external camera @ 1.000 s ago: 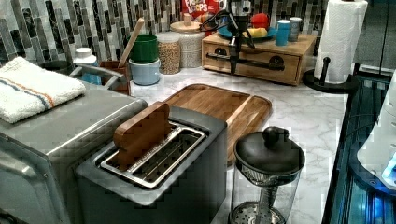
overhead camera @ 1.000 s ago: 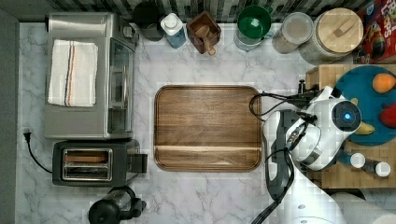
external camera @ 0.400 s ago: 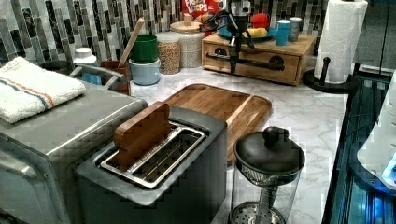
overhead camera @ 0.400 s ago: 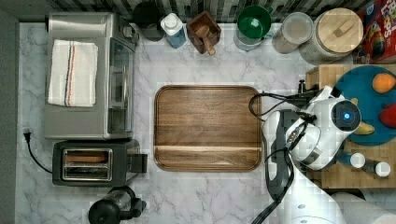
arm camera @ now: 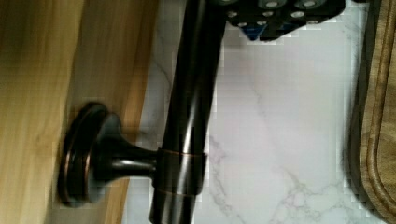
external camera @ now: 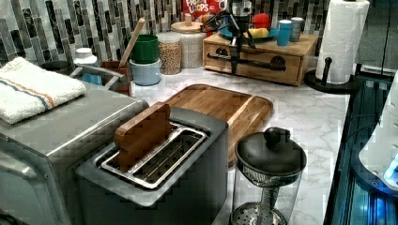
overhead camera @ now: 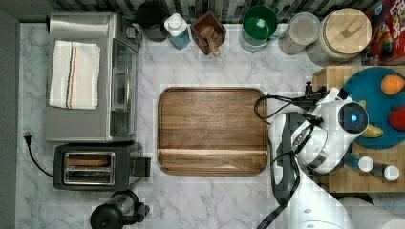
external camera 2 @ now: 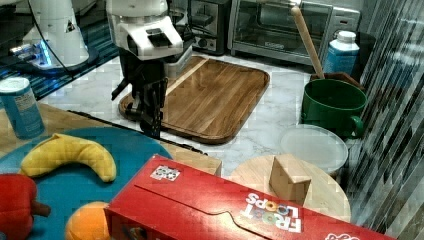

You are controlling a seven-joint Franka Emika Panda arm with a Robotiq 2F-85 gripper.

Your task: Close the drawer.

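The drawer's light-wood front (external camera: 263,71) faces the counter in the left view, under the slab with the blue plate (external camera: 225,32). It looks flush with its wooden case; the inside is hidden. A dark metal bar handle (external camera: 258,61) runs across it. My gripper (external camera: 234,65) hangs straight down at the handle's end on the left view's left, touching or almost touching the bar. The wrist view has the handle (arm camera: 189,116) and its round mount close up against the drawer front (arm camera: 32,116). In the right view my gripper (external camera 2: 151,127) points down just past the slab's edge.
The dark walnut board (overhead camera: 212,130) lies on the marble just beside the arm (overhead camera: 334,129). Jars, a green pot (overhead camera: 259,21) and a cereal box line the back wall. A paper towel roll (external camera: 345,42) stands beside the drawer case. A toaster (external camera: 155,173) and a toaster oven (overhead camera: 90,76) stand further off.
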